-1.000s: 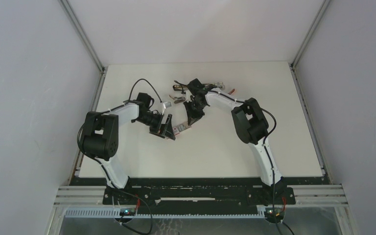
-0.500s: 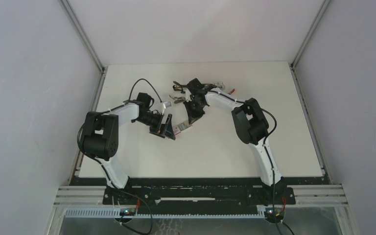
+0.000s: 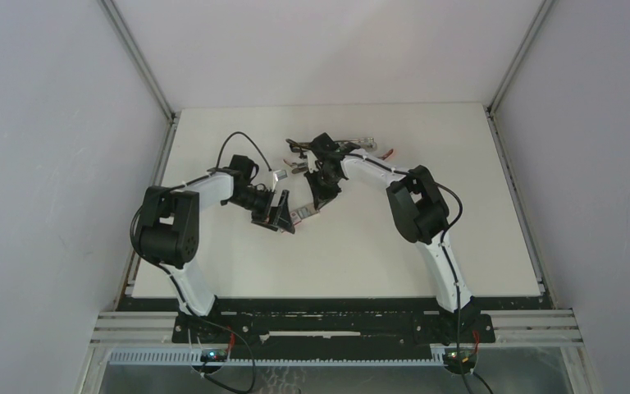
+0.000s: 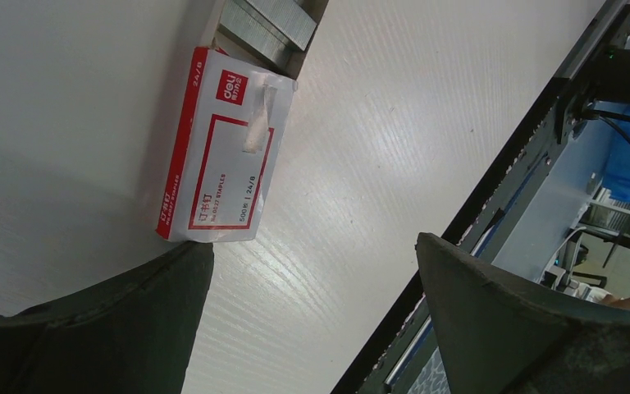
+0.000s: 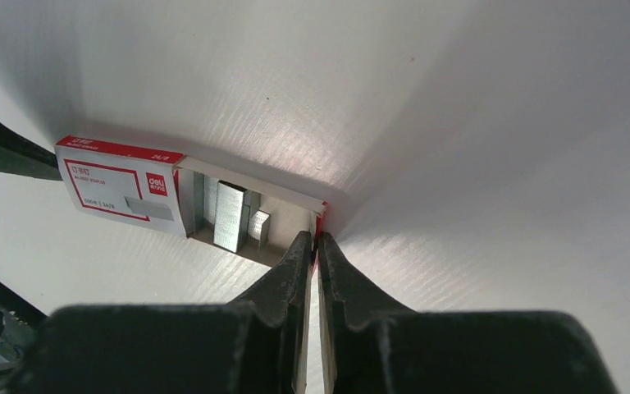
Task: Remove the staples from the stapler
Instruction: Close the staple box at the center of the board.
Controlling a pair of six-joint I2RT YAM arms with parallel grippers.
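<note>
A red-and-white staple box (image 5: pixel 123 190) (image 4: pixel 221 156) (image 3: pixel 299 215) lies flat on the white table, its inner tray pulled partly out. Grey strips of staples (image 5: pixel 231 215) (image 4: pixel 272 23) stand in the tray. My right gripper (image 5: pixel 316 240) (image 3: pixel 317 203) is shut on the thin end wall of that tray. My left gripper (image 4: pixel 312 242) (image 3: pixel 282 217) stands wide open at the box's other end, one fingertip (image 4: pixel 189 258) against the box's corner and nothing between the fingers. Small dark and clear items (image 3: pixel 299 149) lie behind the right arm; I cannot tell which is the stapler.
More small items lie at the back of the table (image 3: pixel 459 230): a clear piece (image 3: pixel 362 141), a red bit (image 3: pixel 389 153) and a silver piece (image 3: pixel 278 175). The table's dark front rail (image 4: pixel 492 180) runs well in front of the left gripper. Grey walls enclose three sides.
The right wrist has barely moved, still pinching the tray. The left arm has not moved.
</note>
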